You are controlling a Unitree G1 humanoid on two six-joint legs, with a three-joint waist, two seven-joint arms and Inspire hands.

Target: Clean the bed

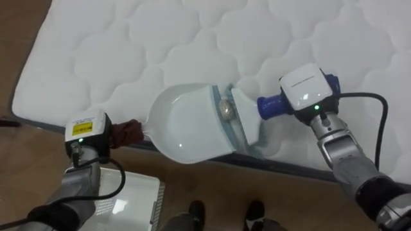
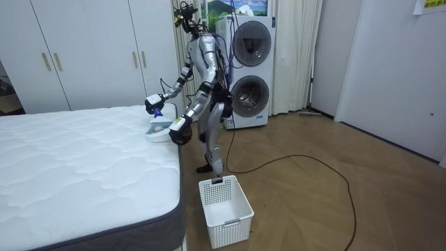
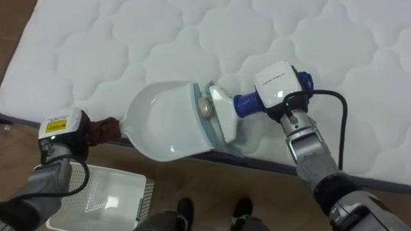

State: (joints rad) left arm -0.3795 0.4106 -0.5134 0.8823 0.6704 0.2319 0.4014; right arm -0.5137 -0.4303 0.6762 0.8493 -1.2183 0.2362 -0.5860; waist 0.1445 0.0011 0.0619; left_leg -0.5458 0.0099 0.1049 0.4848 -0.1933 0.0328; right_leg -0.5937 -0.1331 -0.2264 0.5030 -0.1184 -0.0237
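I stand at the edge of the white quilted mattress [image 1: 212,32]. My left hand [image 1: 88,130] is shut on the dark red handle [image 1: 126,133] of a white dustpan [image 1: 186,125], which is held at the mattress edge with its mouth on the bed. My right hand [image 1: 309,93] is shut on the blue handle [image 1: 270,106] of a white brush [image 1: 247,115]. The brush head rests against the dustpan's mouth. A small beige lump [image 1: 227,108] lies just inside the lip, between brush and pan.
A white slatted basket [image 1: 131,199] stands on the wood floor below my left arm, beside the bed [image 2: 83,167]. A stacked washer and dryer [image 2: 249,70] and white wardrobes [image 2: 83,49] line the wall behind me.
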